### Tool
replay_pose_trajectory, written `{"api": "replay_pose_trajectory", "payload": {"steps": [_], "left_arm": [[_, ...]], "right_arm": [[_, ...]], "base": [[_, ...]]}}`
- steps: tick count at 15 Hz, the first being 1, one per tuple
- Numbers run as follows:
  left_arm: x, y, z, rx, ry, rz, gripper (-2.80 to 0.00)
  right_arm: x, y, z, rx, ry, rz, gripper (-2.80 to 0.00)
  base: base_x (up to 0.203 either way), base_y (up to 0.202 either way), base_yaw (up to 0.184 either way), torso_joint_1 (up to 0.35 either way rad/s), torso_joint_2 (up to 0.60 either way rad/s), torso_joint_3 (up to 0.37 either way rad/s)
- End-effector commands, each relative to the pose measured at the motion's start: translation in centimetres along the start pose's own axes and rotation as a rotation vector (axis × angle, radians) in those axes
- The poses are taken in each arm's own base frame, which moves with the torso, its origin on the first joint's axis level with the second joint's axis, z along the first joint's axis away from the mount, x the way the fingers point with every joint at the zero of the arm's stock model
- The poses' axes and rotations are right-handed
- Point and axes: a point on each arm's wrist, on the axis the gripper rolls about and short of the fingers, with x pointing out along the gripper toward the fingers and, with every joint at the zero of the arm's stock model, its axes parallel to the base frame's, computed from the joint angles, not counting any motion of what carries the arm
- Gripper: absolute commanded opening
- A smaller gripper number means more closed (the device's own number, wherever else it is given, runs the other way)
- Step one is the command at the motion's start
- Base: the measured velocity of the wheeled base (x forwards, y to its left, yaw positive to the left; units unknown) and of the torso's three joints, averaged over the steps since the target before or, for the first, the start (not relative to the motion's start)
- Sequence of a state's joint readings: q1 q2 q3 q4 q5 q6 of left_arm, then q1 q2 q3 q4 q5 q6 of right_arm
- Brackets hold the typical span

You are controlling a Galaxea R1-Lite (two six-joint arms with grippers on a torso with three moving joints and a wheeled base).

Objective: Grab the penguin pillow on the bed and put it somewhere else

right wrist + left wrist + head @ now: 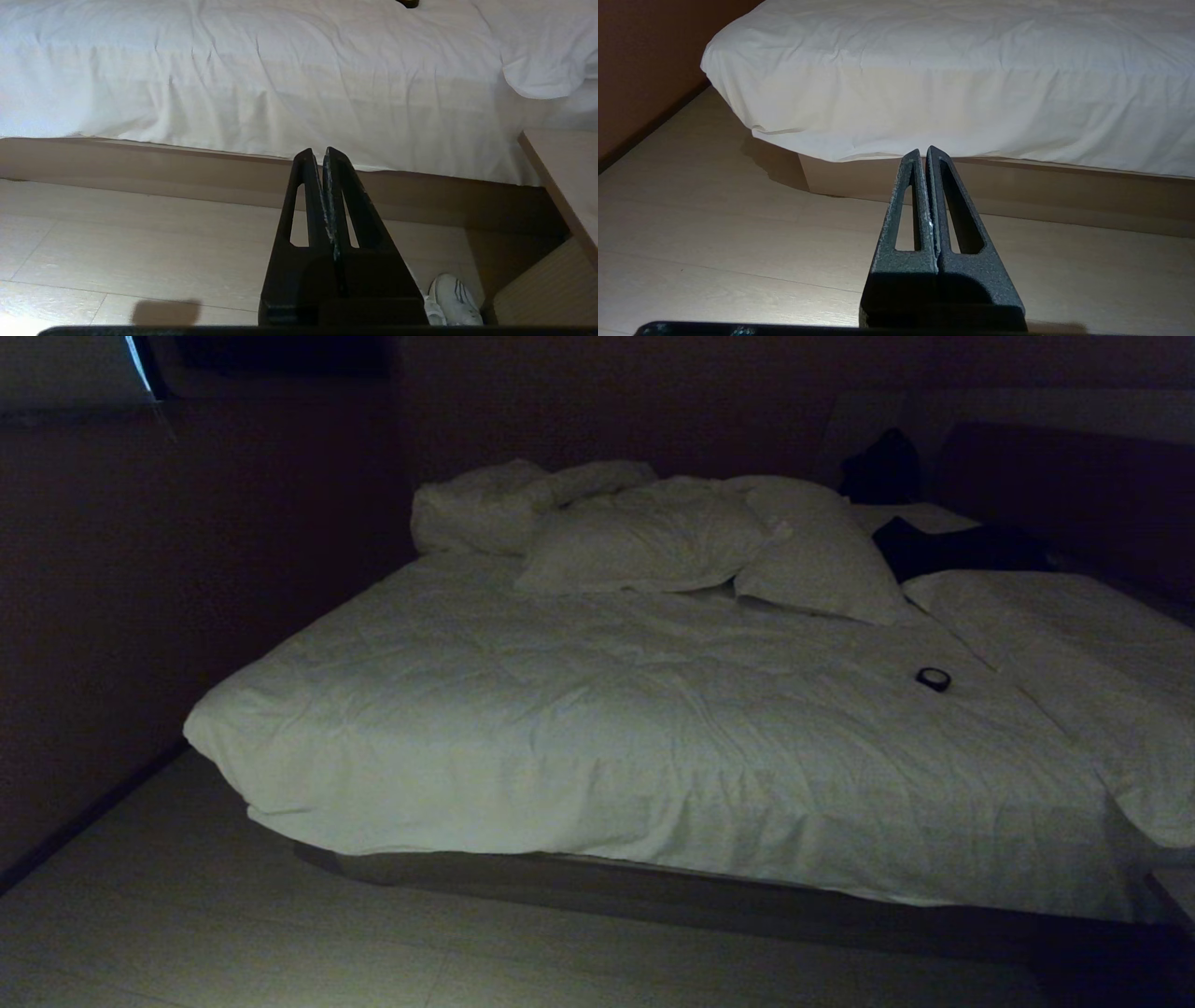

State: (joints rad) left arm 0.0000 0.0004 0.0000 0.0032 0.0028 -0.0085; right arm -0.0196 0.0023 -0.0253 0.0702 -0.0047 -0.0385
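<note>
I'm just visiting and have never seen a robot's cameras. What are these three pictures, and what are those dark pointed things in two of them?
The wide picture comes from a camera on the robot's head, looking at a bed with a wrinkled white duvet, white pillows, a small dark round object and dark items by the headboard. No penguin pillow shows in any picture. The other two come from cameras on its wrists. The dark wedges are its hands: the left gripper and right gripper, each with two fingers pressed together, empty, aimed at the bed's side over the wood floor. A white shoe lies near the right one.
</note>
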Motion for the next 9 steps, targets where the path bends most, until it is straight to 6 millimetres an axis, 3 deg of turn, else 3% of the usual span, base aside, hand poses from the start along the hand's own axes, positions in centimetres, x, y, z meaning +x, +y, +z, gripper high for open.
{"api": "replay_pose_trajectory", "payload": {"steps": [1,9], "left_arm": [[0.01,0.00,-0.04,-0.001,0.001,0.000,-2.80],[0.01,0.00,-0.04,-0.001,0.001,0.000,-2.80]], "right_arm": [[0.00,0.00,-0.01,0.005,-0.001,0.000,-2.80],[0.15,-0.01,0.13,0.006,-0.045,-0.005,-2.80]], "base": [[0.000,0.000,0.000,0.000,0.00,0.000],[0.000,0.000,0.000,0.000,0.00,0.000]]}}
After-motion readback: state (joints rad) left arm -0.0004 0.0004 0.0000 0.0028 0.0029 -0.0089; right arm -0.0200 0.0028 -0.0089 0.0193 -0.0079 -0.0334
